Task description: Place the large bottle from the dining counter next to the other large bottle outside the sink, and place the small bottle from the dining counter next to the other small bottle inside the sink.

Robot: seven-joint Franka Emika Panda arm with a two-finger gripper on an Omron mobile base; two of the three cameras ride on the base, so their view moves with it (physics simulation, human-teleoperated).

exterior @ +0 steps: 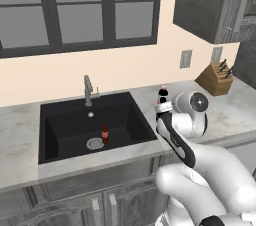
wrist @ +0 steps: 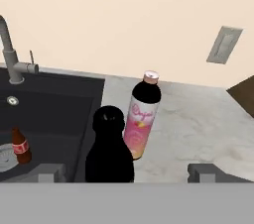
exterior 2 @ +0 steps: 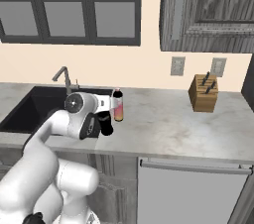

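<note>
**A:** I'm at the release of the large bottle. Nearest to me, the end effector has its two fingertips standing wide, one on each side of the dark bottle, with clear space between each tip and the glass. So I read it as open and holding nothing; I see no contact.

**B:** And the bottle itself?

**A:** Upright on the tabletop, just right of the sink rim, outside the basin. Just behind it stands the pink bottle; they look very close, and I cannot tell whether they touch.

**B:** How would you finish this well?

**A:** Back straight out along the fingers, jaws kept wide, no sideways swing, since a nudge could tip the dark bottle into the pink one. Only lift and turn once the tips are past it.

**B:** Further off?

**A:** The small bottle stands in the basin by the drain. Beyond, the faucet, then the wall.
</note>
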